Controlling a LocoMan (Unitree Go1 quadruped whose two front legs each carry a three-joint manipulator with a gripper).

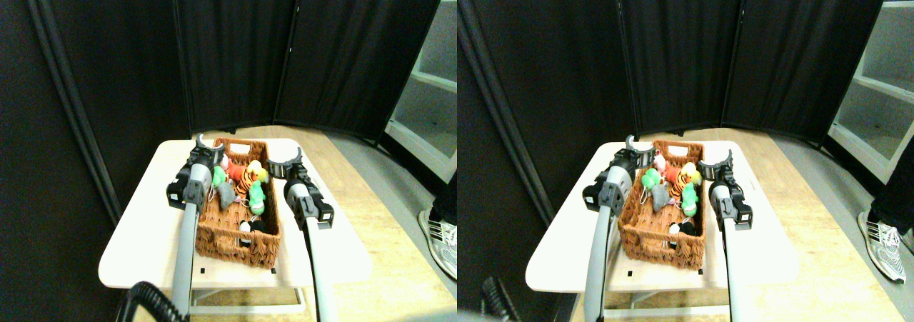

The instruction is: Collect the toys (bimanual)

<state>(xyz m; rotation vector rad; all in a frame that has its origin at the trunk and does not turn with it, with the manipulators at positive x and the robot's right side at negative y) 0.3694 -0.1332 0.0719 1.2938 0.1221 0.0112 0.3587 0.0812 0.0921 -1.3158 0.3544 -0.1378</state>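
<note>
Black folding screens (235, 51) wall off the back, and in front of them sits the pale bench (136, 243), with a person's sneaker (437, 230) on the floor off to the right. On the bench lies the long wicker basket (235, 245), and the toys (241, 186) are piled inside it: an orange tiger-striped one (246, 175) in the middle, a green one (258, 197) beside it, a grey one (226, 195) toward the left wall, something pink (224, 162) at the far end and a black-and-white one (250, 226) nearer the camera. No toy shows on the bare bench top, so the collecting looks close to finished.

Both arms flank the basket. The left pincer (205, 145) hangs over the far left rim with its curved jaws spread and nothing between them. The right pincer (283, 161) sits just outside the right rim, jaws likewise apart and empty.

If anything remains, I'd say clean work here means keeping both arms clear of the wicker walls, lifting straight up, so the basket isn't nudged and nothing gets dragged out.
</note>
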